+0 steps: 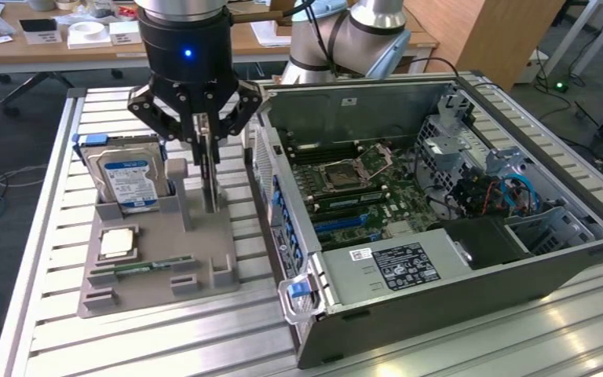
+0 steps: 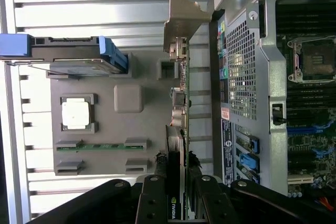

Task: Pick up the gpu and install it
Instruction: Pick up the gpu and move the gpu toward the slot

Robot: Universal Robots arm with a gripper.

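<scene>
One arm: we see a single robot arm coming down over the grey holder tray (image 1: 213,236), which sits on the slatted tabletop (image 1: 56,196) just beside the open computer case (image 1: 553,259).

Pincer: the pincer (image 1: 208,129) stands mostly closed with its jaws on either side of the gpu's top edge; in the wrist view its fingers (image 2: 157,163) press the card from both faces, so we judge it gripped.

Gpu: the gpu (image 1: 210,177) stands on edge, upright, at the tray's side nearest the case; its silver bracket (image 2: 181,22) points away from the pincer in the wrist view. We think it stands upright so the jaws can pinch its thin faces from above. Whether its lower edge is seated in the tray's slot or just lifted clear, we cannot tell.

Hard drive: the silver hard drive (image 1: 129,179) with blue-white label leans upright in its own cradle on the tray, apart from the card.

Other parts: a square processor (image 1: 118,243) lies flat in its recess and a narrow green RAM stick (image 1: 155,265) stands on its long edge in its holders, untouched.

Case: its side is off, so the motherboard (image 1: 354,184) faces upward, and the blue slots (image 2: 252,153) near the case's rear wall look free to take a card.

Progress: we judge the work to be at the pick-up; nothing is installed yet.
</scene>
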